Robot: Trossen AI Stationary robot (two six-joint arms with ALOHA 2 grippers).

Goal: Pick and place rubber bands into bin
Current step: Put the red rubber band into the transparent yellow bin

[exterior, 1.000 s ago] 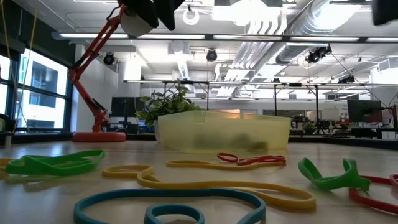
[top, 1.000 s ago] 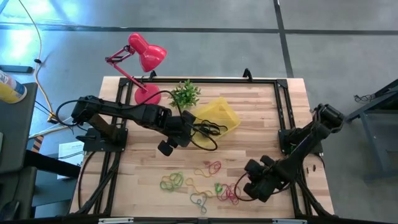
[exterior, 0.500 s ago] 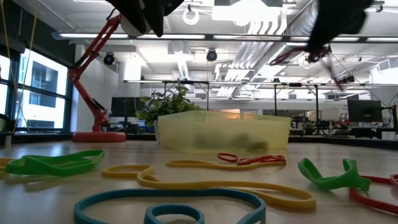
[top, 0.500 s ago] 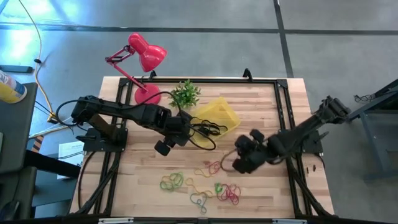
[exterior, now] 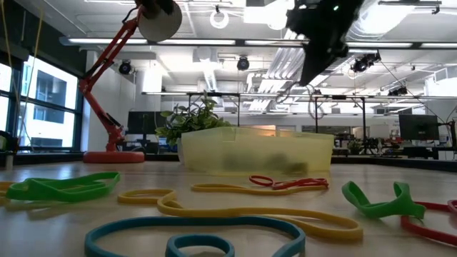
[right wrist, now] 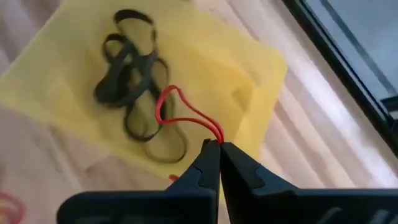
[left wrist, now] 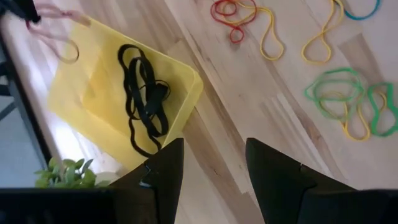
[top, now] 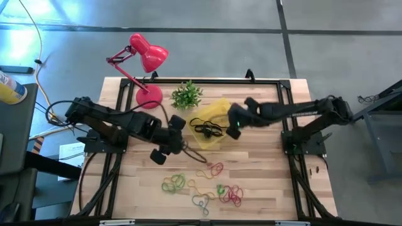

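Counter (top: 264,176): wood, w/ a dark frame round it. Landmark = the bin (top: 221,110).

Left arm comes in from the counter's left edge; left hand (top: 164,148) hangs over bare wood just near-left of the bin, fingers (left wrist: 280,180) set partly apart w/ nothing between them.

Right arm reaches across from the right edge; right hand (top: 234,124) sits over the bin's right side, fingers pinched tight on a red band (right wrist: 180,115). The band's loop dangles down above the bin interior, not touching the floor as far as can be told.

Lamp (top: 146,58): red, beyond-left of the bin, base on the counter's far edge, head out past the edge. Plant (top: 186,94): green, just left of the bin's far corner.

Bin: yellow translucent tray, lying at an angle to the counter edges, towards the far side. In low view it stands behind the loose bands w/ the plant showing over its left end.

Black bands (top: 207,128): a tangled clump of large loops inside the bin, on its left half.

Loose bands (top: 207,185): scattered on the counter well nearer than the bin – green ones to the left, red-orange closest to the bin, yellow in the middle, red & green to the right. All flat, apart from both hands.
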